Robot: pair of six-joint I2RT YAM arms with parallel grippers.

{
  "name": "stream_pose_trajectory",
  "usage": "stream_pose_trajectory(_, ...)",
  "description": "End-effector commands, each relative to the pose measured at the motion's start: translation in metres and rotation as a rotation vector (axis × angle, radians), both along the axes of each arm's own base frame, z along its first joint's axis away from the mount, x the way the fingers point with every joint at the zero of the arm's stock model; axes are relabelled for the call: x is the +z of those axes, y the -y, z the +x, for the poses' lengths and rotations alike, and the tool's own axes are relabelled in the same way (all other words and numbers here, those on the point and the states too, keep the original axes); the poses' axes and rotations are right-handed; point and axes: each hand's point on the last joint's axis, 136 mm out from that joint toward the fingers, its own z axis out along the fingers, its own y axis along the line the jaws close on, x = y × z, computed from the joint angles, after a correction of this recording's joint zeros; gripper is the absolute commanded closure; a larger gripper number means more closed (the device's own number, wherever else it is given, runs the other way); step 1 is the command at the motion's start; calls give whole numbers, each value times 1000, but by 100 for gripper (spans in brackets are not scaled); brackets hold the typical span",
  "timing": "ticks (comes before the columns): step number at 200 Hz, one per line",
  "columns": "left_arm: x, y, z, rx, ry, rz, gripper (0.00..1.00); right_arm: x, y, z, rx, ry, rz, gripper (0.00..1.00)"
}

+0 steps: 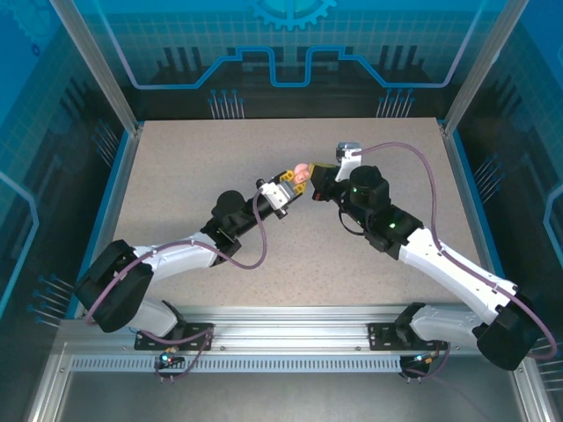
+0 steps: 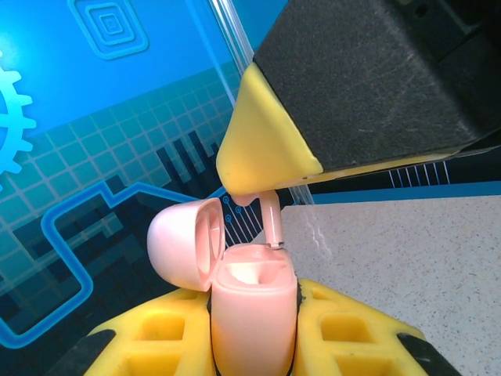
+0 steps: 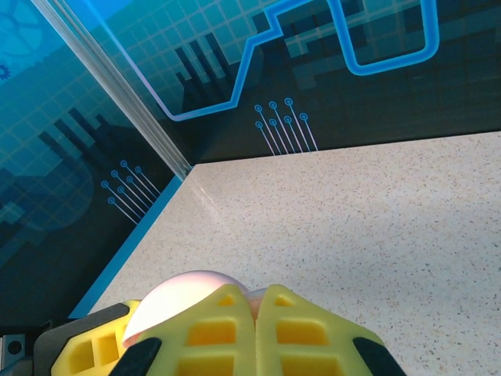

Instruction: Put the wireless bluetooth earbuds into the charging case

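My left gripper [image 2: 254, 304] is shut on a pale pink charging case [image 2: 252, 309], held upright above the table with its lid [image 2: 184, 243] swung open to the left. From above, my right gripper [image 1: 318, 178] meets the left gripper [image 1: 288, 187] and the case [image 1: 302, 172] over the table's middle. Its yellow fingers [image 2: 262, 153] pinch a pale pink earbud [image 2: 271, 221] whose stem hangs down, the tip at the case's back rim. In the right wrist view the right gripper [image 3: 261, 291] is shut, with the case lid [image 3: 176, 296] just beyond its fingertips.
The speckled beige table [image 1: 220, 158] is bare around both arms. Blue printed walls and aluminium posts [image 1: 97, 66] enclose it at the back and sides. A blue strip [image 3: 133, 251] marks the table's left edge.
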Motion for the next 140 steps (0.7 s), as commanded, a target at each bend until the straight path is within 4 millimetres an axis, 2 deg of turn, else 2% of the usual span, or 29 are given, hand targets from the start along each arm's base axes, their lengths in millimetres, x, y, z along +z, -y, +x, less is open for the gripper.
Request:
stream_pose_trajectory(1, 37, 0, -3, -3, 72, -73, 100, -3, -7, -2, 12, -10, 8, 98)
stream_pose_trajectory(66, 38, 1, -2, -4, 75, -64, 100, 2, -17, -14, 75, -1, 11, 98)
stream_pose_trajectory(112, 40, 1, -2, -3, 80, -68, 100, -7, -9, -17, 50, -12, -15, 98)
stream_pose_trajectory(140, 42, 1, -2, -3, 81, -70, 100, -12, -15, -16, 73, -24, -25, 98)
